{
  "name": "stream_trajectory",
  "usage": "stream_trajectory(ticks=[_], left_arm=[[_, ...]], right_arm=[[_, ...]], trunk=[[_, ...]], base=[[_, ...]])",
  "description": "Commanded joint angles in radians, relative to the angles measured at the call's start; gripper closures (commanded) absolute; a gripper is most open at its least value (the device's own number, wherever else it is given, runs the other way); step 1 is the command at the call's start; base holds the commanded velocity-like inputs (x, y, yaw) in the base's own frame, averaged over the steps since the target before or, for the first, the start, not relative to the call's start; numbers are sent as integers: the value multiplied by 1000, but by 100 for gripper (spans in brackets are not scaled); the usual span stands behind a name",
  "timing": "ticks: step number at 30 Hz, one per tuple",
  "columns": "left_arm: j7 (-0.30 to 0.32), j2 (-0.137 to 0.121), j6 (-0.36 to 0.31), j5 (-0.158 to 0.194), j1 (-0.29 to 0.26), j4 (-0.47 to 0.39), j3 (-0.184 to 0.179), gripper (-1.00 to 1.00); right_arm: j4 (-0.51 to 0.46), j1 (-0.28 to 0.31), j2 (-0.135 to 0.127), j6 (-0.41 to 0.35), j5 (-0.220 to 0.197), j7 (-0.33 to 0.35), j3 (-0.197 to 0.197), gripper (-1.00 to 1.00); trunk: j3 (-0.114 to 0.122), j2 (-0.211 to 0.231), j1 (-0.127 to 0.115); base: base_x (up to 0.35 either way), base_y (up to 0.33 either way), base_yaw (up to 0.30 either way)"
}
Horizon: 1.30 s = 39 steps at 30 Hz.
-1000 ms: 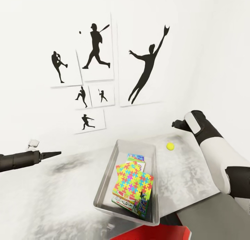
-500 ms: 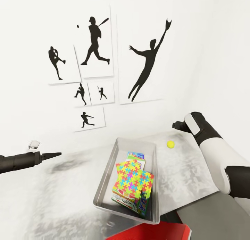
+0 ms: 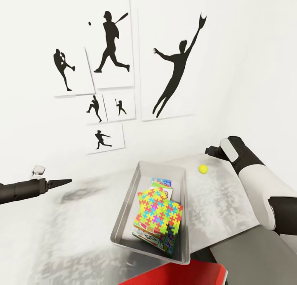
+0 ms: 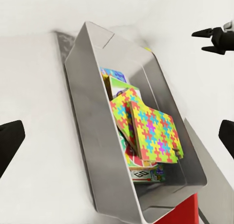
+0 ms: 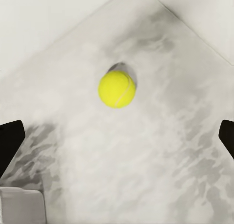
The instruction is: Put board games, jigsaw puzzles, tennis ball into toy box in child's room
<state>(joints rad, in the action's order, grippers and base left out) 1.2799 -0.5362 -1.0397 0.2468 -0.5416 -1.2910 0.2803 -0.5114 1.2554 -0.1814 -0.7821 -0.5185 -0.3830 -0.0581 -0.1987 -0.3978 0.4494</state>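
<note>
The tennis ball [image 3: 202, 168] lies on the table [image 3: 82, 227], right of the toy box [image 3: 123, 213]; both grippers, left [image 3: 62, 181] and right [image 3: 211, 149], have fingers apart.

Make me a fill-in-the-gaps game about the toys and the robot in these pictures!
1. The yellow tennis ball lies on the ____, outside the toy box.
2. The bright jigsaw puzzles are inside the toy ____.
3. The right tool is ____, with the ball ahead of its fingers.
4. The wall pictures show black ____ players.

Missing words: table; box; open; baseball
</note>
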Motion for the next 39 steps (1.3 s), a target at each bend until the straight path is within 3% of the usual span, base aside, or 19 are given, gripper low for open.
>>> stream_trajectory(ticks=[1,6,11,14,19,31,39], left_arm=[[2,0,-7,2,-1,0,0,-100],[37,-2,-7,7,-2,-11,0,-100],[222,-1,-7,7,-5,-115,-6,-100],[289,0,-7,10,-9,-175,-6,-100],[291,6,-7,11,-37,-194,-5,-100],[291,7,-5,9,-41,-195,5,-100],[291,7,-1,6,-41,-194,5,-100]], right_arm=[[-1,1,-1,-3,-10,-7,-6,-100],[-1,10,-1,-4,-11,29,-5,-100],[-2,30,-1,-7,-11,76,-5,-100],[-3,40,-1,-9,-11,85,-5,-100],[-7,45,-1,-9,-9,89,-5,-100],[-11,48,-2,-11,-8,91,-5,-100],[-14,91,-3,-13,-3,85,-6,-100]], trunk=[[-4,-2,1],[-12,-2,1],[-20,-2,1],[-25,-2,1],[-34,-2,1],[-53,-2,1],[-67,-2,1]], base=[[0,0,0],[0,0,0],[0,0,0],[0,0,0],[0,0,0],[0,0,0],[0,0,0]])
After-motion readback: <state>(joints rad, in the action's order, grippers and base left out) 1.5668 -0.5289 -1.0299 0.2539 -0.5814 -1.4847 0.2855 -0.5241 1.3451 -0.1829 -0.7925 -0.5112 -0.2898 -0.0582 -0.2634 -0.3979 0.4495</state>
